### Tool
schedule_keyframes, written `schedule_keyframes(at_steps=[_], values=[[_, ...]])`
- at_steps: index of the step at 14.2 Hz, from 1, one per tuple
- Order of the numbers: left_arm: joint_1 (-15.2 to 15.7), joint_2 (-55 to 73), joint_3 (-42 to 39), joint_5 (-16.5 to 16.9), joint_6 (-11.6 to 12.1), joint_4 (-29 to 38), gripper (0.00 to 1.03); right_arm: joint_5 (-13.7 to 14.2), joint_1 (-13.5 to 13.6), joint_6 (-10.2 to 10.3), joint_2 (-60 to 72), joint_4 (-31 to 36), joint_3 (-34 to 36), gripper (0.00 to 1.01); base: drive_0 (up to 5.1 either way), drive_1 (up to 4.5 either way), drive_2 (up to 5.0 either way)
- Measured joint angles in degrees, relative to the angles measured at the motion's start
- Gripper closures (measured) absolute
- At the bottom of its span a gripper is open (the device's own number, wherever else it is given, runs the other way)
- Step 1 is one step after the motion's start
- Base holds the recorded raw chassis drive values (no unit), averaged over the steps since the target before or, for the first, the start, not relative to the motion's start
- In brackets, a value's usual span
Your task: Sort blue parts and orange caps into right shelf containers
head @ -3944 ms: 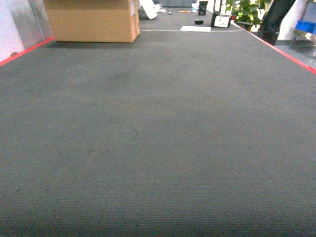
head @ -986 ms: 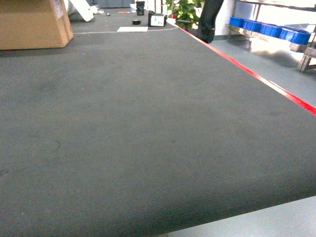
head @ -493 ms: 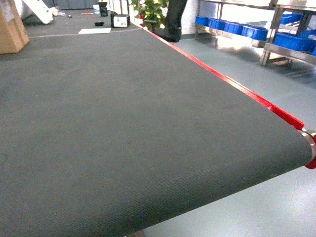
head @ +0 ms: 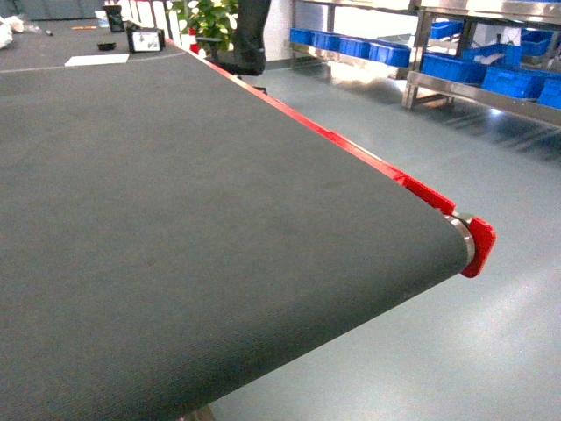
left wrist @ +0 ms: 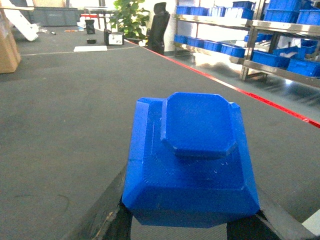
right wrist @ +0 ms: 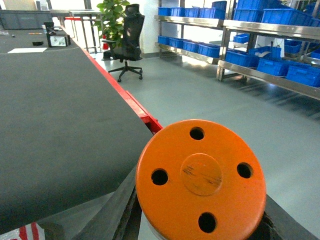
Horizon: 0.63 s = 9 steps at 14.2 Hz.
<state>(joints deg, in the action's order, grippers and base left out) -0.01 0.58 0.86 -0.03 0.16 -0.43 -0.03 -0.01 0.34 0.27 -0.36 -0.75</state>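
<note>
A chunky blue part (left wrist: 200,125) with a raised octagonal top fills the left wrist view, and my left gripper (left wrist: 192,202) is shut on its sides, above the dark belt. In the right wrist view my right gripper (right wrist: 202,210) is shut on a round orange cap (right wrist: 200,175) with several holes, held past the belt's corner over the grey floor. The right shelf containers, bright-blue bins (head: 465,66) (left wrist: 280,55) (right wrist: 300,75), sit in rows on steel shelves across the aisle. Neither gripper shows in the head view.
The dark conveyor belt (head: 175,175) ends at a roller with a red end cap (head: 478,246), and a red strip (head: 351,145) runs along its right edge. Grey floor (head: 456,333) separates it from the shelves. An office chair (right wrist: 127,35), a plant (right wrist: 112,15) and a cardboard box (left wrist: 7,47) stand farther off.
The head view has swung right. The cardboard box left the view, and the belt's red-capped end, the floor and the shelves of blue bins came in.
</note>
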Motion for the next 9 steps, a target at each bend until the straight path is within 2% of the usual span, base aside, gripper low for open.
schedule_keyframes(at_steps=[9], values=[[0.0,0.0,0.0,0.0,0.0,0.0,0.6,0.0,0.0,0.0,0.0,0.0,0.0,0.58,-1.6,-1.61,-1.6]])
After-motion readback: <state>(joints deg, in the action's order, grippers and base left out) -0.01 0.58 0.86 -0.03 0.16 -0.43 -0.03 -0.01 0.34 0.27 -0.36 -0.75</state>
